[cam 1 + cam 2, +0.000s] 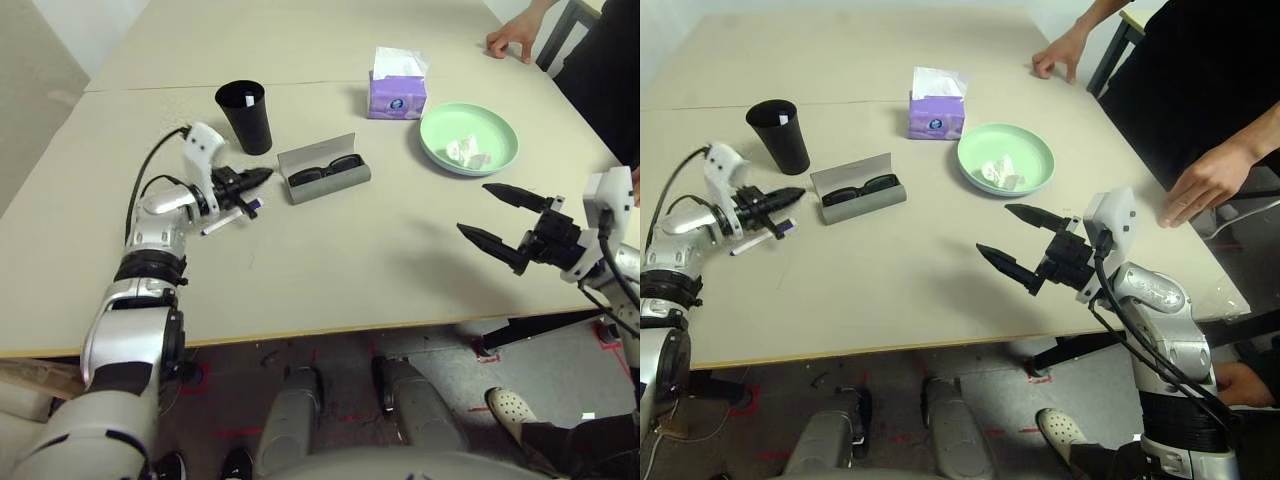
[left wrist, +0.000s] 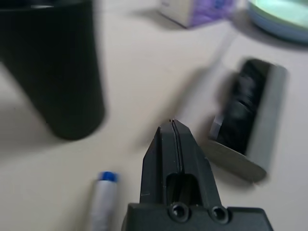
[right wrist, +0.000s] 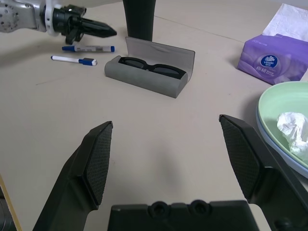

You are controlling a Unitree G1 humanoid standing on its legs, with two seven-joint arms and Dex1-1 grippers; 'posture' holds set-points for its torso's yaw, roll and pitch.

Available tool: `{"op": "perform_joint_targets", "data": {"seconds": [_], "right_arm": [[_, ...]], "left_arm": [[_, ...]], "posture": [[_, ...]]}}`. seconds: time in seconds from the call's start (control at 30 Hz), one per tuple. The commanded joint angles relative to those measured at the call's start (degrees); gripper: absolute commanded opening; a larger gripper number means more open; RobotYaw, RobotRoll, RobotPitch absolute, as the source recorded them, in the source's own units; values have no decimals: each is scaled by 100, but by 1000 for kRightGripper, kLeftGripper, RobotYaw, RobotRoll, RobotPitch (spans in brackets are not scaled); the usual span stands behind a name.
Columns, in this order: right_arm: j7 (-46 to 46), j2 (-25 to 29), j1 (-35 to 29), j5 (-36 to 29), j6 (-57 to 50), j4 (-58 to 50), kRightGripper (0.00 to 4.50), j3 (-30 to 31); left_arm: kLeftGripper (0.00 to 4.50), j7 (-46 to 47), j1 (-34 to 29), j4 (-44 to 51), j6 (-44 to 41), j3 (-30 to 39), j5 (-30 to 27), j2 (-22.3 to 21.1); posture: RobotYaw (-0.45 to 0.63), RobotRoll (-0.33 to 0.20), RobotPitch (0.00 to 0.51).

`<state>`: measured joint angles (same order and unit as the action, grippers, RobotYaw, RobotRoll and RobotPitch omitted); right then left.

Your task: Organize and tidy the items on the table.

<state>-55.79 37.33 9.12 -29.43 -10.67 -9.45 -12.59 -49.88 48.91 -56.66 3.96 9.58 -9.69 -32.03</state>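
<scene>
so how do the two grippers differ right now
The left gripper has its fingers pressed shut into one point, while the right gripper is spread wide open. The left gripper hovers beside the two markers near the black cup; the right gripper sits over bare table, short of the green plate. Both are empty, with black fingers.

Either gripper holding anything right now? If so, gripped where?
Nothing is held. The left gripper is shut and empty above the two markers, which lie on the table. The right gripper is open and empty.
</scene>
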Motion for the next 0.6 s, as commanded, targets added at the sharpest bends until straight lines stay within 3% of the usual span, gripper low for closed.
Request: {"op": "perform_joint_targets", "data": {"seconds": [0.03,0.27,0.6], "right_arm": [[-8,39,14,-40,-50,3,4500,1],[0,80,66,-44,-84,-23,4500,-44],[109,70,-67,-66,-127,-187,4500,-106]], "left_arm": [[17,246,-8,-298,-4,9,44,143],[17,515,319,-722,195,-129,242,480],[17,760,716,-1189,413,-185,413,563]], "posture": [[-212,0,173],[-225,0,171],[-242,0,173]]}}
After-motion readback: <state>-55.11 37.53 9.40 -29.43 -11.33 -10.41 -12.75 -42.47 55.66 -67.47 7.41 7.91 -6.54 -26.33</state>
